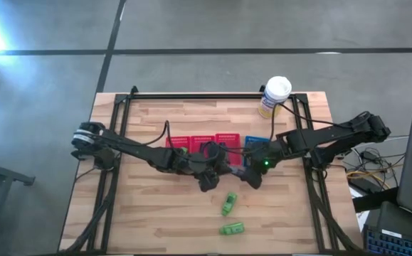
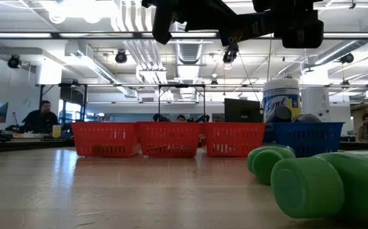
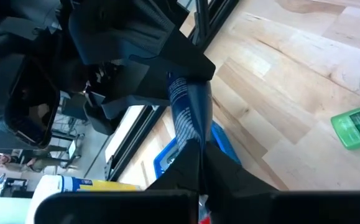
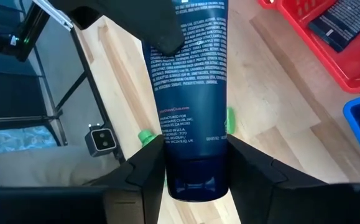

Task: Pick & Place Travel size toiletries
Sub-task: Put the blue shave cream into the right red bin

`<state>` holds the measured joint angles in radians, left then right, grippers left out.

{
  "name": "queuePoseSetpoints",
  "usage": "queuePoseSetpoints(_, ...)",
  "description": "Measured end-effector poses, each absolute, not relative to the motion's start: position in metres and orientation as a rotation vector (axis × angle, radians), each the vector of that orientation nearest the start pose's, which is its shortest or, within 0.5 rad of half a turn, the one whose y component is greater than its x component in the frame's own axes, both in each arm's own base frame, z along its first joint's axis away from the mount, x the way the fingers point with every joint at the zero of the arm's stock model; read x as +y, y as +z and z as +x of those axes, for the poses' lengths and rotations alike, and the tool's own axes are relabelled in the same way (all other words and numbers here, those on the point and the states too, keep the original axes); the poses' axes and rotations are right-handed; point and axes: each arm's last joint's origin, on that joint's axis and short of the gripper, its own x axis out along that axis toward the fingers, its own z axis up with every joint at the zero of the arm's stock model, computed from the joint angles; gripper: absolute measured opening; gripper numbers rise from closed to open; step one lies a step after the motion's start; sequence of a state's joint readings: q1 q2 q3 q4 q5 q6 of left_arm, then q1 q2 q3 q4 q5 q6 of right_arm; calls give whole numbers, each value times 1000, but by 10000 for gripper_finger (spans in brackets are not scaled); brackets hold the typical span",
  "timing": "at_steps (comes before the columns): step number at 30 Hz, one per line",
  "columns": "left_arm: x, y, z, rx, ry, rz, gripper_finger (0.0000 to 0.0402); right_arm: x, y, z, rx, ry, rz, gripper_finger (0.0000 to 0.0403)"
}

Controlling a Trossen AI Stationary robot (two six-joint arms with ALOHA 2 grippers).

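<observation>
A dark blue tube with white print (image 4: 191, 74) is held in the air between both grippers, above the table's middle, in front of the baskets. My left gripper (image 3: 198, 163) is shut on one end of it and my right gripper (image 4: 195, 165) on the other. In the high view the left gripper (image 1: 215, 171) and right gripper (image 1: 246, 173) meet nose to nose. Two bright green tubes (image 1: 228, 204) (image 1: 231, 228) lie on their sides on the table nearer the front edge; they also show in the low view (image 2: 323, 184). My left gripper pinches the tube's narrow flat end (image 3: 194, 144) between its two fingers, and the tube runs straight out from them toward the right gripper. The tube is lifted clear of the table. My right gripper has the tube's thick cap end (image 4: 195, 177) between its two fingers (image 4: 150, 163), one on each side, and the tube runs along them away from the wrist. Nothing supports the tube from below.
Three red mesh baskets (image 1: 203, 142) and a blue one (image 1: 257, 145) stand in a row behind the grippers; a dark printed item lies in a red basket (image 4: 338, 28). A white-and-yellow canister (image 1: 275, 96) stands at the far right. Bare wood lies toward the near and left edges.
</observation>
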<state>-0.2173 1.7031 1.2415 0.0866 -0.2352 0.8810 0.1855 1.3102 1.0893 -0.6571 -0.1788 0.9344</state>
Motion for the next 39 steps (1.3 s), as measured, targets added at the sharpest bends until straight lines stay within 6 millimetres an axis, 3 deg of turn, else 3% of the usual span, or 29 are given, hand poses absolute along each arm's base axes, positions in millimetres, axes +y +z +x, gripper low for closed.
queuePoseSetpoints(6, -75, 272, 381, 406, -98, 905, 5, 52, 291, 259, 954, -124, 848, 145)
queuePoseSetpoints(13, -66, 266, 378, 510, 53, 740, 4, 48, 307, 240, 908, -236, 834, 196)
queuePoseSetpoints(16, -56, 265, 378, 522, 142, 553, 4, 45, 315, 230, 832, -314, 822, 218)
queuePoseSetpoints(22, -26, 262, 381, 488, 246, -132, 4, 41, 330, 207, 642, -519, 819, 254)
queuePoseSetpoints(25, -15, 255, 383, 484, 292, -372, 4, 41, 334, 201, 579, -555, 808, 266)
queuePoseSetpoints(30, -9, 235, 380, 514, 370, -533, 4, 43, 335, 199, 566, -561, 805, 281)
queuePoseSetpoints(39, -6, 228, 378, 413, 443, -767, 5, 49, 321, 204, 635, -561, 815, 305)
